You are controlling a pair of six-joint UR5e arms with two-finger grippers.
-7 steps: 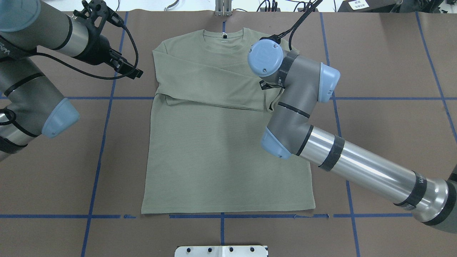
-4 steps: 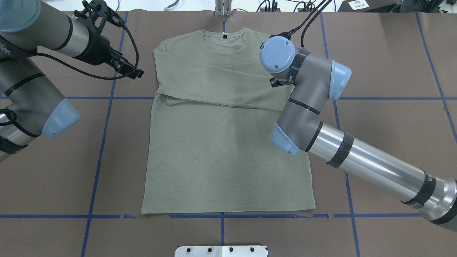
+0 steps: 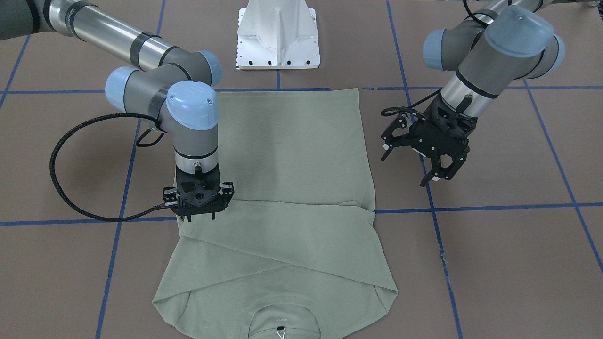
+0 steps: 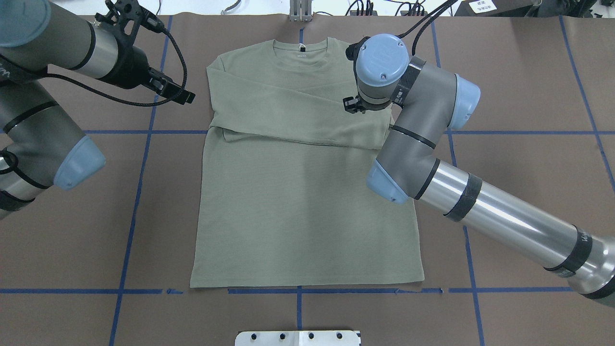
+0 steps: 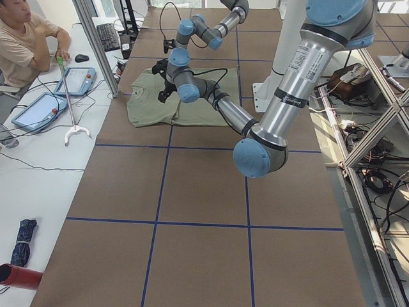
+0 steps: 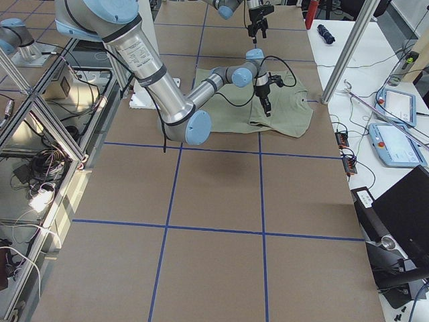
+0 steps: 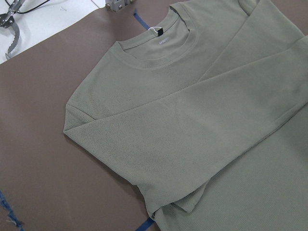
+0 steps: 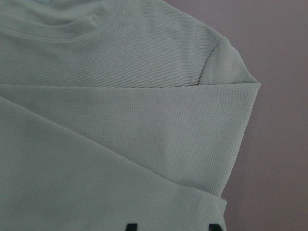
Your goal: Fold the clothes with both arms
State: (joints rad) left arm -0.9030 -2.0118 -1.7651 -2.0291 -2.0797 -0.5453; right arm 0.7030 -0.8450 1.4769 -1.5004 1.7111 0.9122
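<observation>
Sage knit shirt [image 4: 298, 216] flat mid-desk [image 4: 504, 72], sleeves crossed over chest, collar far. Soft, light, limp; likely best pinched at near hem corners. Right end effector [image 3: 200, 209] half open, empty, over right sleeve fold. Left end effector [image 3: 435, 178] parted, empty, off cloth.

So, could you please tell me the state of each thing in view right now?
shirt, flat on the table, both sleeves folded across the chest.
left tool, open, empty, over bare table beside the shirt.
right tool, open, pointing down at the shirt's sleeve fold.
</observation>
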